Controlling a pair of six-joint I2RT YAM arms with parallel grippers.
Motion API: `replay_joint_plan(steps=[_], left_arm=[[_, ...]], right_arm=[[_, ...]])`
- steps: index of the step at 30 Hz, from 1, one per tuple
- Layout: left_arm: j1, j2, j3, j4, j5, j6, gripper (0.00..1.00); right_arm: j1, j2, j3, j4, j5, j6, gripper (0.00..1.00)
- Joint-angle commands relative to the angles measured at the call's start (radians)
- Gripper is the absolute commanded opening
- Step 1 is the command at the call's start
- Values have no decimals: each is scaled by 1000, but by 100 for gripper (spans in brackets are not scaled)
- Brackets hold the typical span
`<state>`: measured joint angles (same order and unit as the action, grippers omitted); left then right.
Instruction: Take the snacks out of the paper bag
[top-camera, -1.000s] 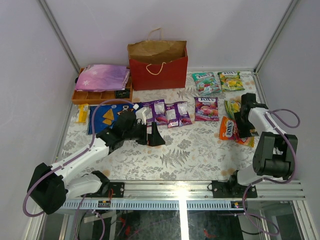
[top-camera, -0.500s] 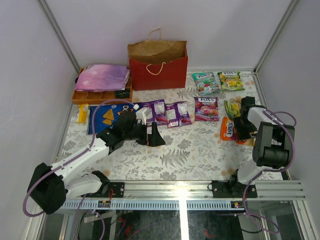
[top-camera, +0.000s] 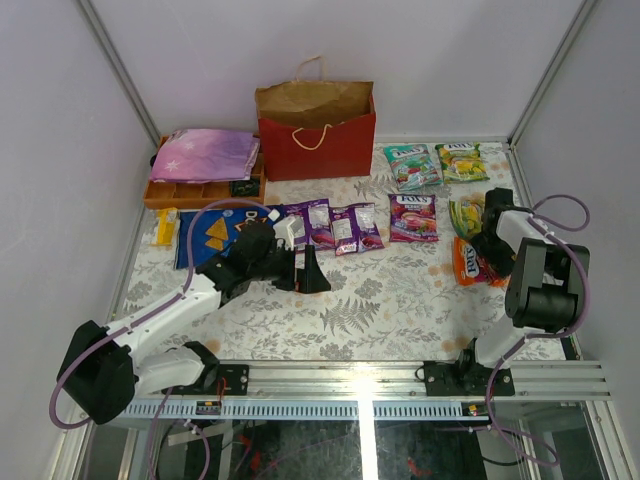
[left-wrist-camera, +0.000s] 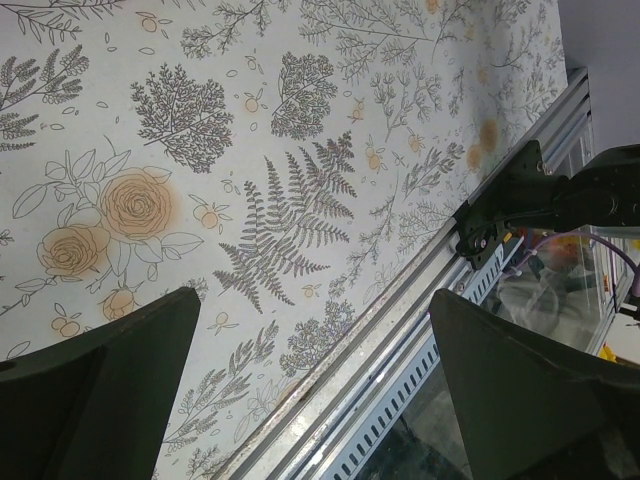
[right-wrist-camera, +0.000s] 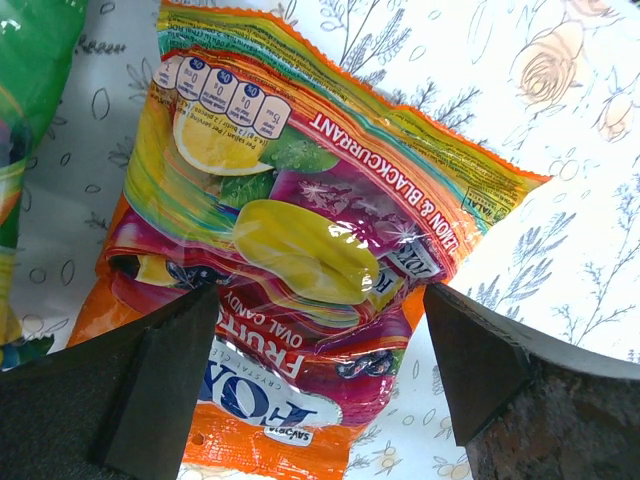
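1. Snacks (top-camera: 355, 228) in glossy plastic packets lie flat on the floral-patterned tablecloth (top-camera: 400, 300), all outside the tall red paper gift bag (top-camera: 318, 145), which stands upright at the back.
2. The large blue Doritos chip bag (top-camera: 205, 238) lies at the left, partly under the left arm. Two purple packets (top-camera: 320, 225) and a pink-red packet (top-camera: 412, 218) lie to its right, with the green packets (top-camera: 412, 166) further back on the right.
3. The right gripper (right-wrist-camera: 320, 290) hangs over the orange candy packet (right-wrist-camera: 300, 250), fingers spread wide, gripping nothing.
4. The left gripper (left-wrist-camera: 312, 300) is fully spread and empty above bare cloth.
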<state>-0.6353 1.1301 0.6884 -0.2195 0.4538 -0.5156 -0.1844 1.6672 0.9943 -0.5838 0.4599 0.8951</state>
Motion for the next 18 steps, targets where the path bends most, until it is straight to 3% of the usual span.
replay_joint_plan(steps=[1, 7, 8, 13, 18], left_arm=[[-6, 3, 18, 1, 8, 16, 100], [-6, -11, 27, -26, -16, 20, 100], [-7, -10, 32, -29, -20, 21, 100], [-6, 10, 82, -62, -70, 30, 100], [-4, 4, 182, -125, -232, 47, 100]], right_arm=[[-24, 43, -16, -28, 94, -58, 91], [-24, 43, 26, -48, 77, -77, 96], [-23, 23, 33, -59, 82, -83, 100], [-24, -154, 93, -82, 69, -151, 99], [-22, -331, 142, -16, -144, -316, 99]])
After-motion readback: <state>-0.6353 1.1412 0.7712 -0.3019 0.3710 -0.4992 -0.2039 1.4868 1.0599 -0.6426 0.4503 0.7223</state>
